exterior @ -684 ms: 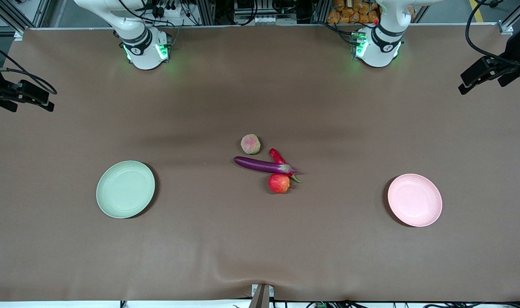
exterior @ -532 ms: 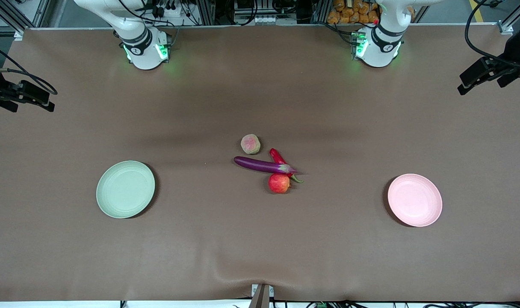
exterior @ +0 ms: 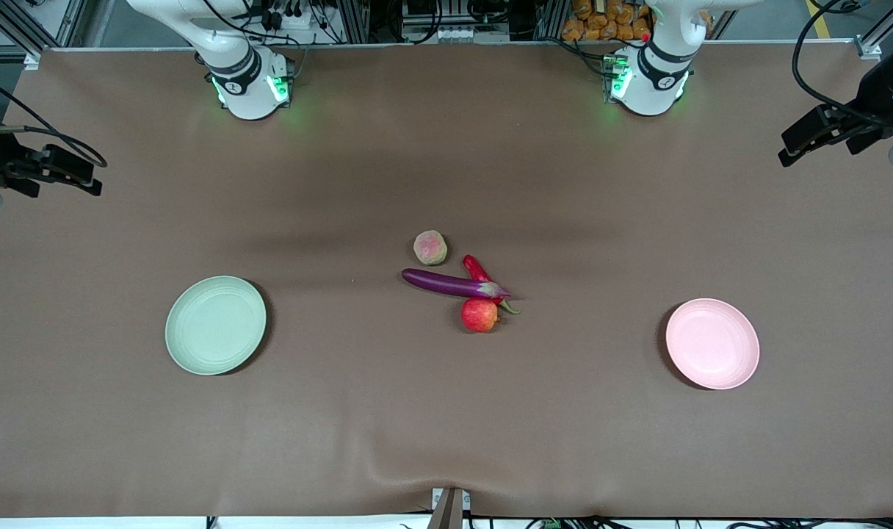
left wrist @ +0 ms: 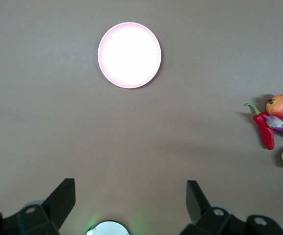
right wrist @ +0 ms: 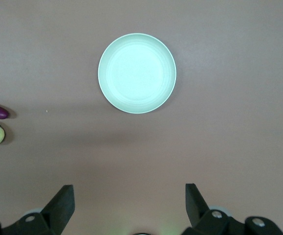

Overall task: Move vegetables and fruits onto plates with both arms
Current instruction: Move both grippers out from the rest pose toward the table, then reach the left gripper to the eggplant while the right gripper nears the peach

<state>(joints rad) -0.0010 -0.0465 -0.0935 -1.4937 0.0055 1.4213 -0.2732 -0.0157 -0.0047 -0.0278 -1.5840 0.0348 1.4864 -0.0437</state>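
Note:
In the middle of the brown table lie the purple eggplant (exterior: 450, 284), the red chili (exterior: 479, 272) under its stem end, the apple (exterior: 479, 314) touching it nearer the camera, and the peach-like fruit (exterior: 430, 247) farther back. The mint green plate (exterior: 215, 325) sits toward the right arm's end and the pink plate (exterior: 712, 343) toward the left arm's end; both are bare. My left gripper (left wrist: 130, 188) is open and empty, high over its table end (exterior: 792, 150). My right gripper (right wrist: 129, 191) is open and empty, high over its end (exterior: 87, 180). The left wrist view shows the pink plate (left wrist: 129, 55) and the apple (left wrist: 281, 106); the right wrist view shows the green plate (right wrist: 137, 73).
The two arm bases (exterior: 252, 88) (exterior: 648, 84) stand at the table's back edge. A metal clamp (exterior: 448, 507) sits at the front edge, where the cloth bulges slightly. Racks and cables stand past the back edge.
Both grippers have shifted slightly inward from the table ends. The fruits, vegetables and plates have not moved.

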